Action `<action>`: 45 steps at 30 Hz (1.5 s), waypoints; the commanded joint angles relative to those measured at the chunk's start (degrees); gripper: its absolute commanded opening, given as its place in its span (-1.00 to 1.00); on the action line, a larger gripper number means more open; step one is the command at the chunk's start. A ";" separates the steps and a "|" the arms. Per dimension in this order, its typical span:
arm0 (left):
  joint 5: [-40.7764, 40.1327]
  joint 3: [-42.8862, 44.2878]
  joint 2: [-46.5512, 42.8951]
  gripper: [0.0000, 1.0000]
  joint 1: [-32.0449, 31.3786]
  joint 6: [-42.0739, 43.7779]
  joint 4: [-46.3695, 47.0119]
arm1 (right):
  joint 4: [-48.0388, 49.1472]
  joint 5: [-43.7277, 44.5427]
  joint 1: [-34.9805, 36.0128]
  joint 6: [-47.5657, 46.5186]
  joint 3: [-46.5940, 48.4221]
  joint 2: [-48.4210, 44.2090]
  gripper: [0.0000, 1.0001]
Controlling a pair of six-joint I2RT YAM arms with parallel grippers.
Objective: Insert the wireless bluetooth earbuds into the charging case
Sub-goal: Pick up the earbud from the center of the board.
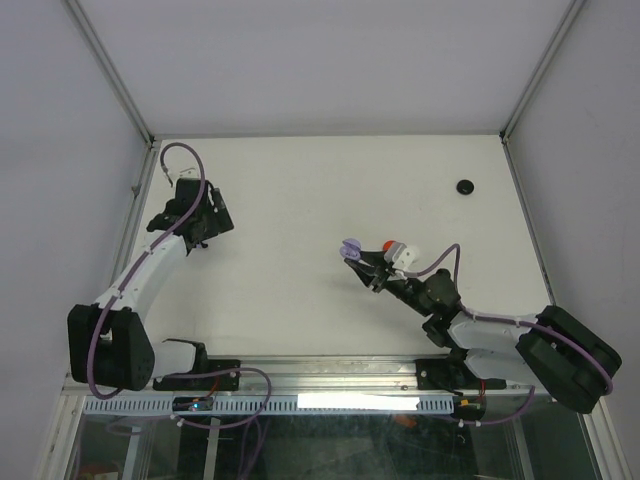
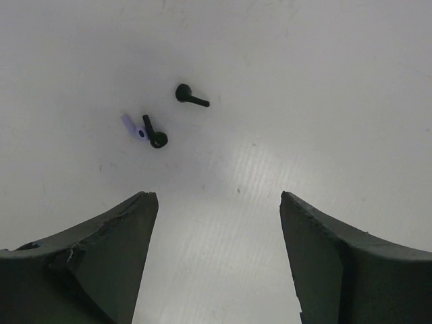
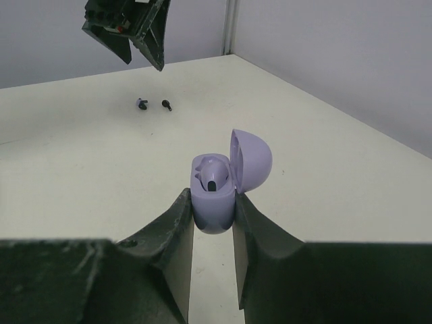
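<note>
Right hand (image 3: 214,202): one, fingers pressed against the case's two sides, pinching it.
Charging case (image 3: 223,182): one, lavender, upright, lid open.
Black earbuds: two, stemmed, lying on the white desk (image 2: 324,81). One earbud (image 2: 191,96) lies alone, and the second earbud (image 2: 154,133) is just beside a small lavender piece (image 2: 130,124).
Left hand (image 2: 217,199): one, spread wide and holding nothing, near the earbuds.
Black round object (image 1: 465,186): one, farthest back, well apart.
</note>
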 commanded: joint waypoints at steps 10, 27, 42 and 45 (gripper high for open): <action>10.17 -1.34 14.43 0.49 9.67 1.43 5.41 | 0.43 2.72 0.04 -2.03 -0.15 -1.80 -1.00; 9.70 5.63 26.71 0.47 10.21 2.48 5.23 | -0.48 3.31 0.07 -2.53 -0.40 -3.23 -1.00; 12.60 11.86 30.48 0.44 10.07 3.88 6.67 | -0.64 2.83 0.04 -2.62 -0.18 -2.71 -1.00; 12.09 12.99 31.30 0.45 10.05 4.05 7.00 | -0.70 2.49 0.03 -2.62 -0.16 -2.44 -1.00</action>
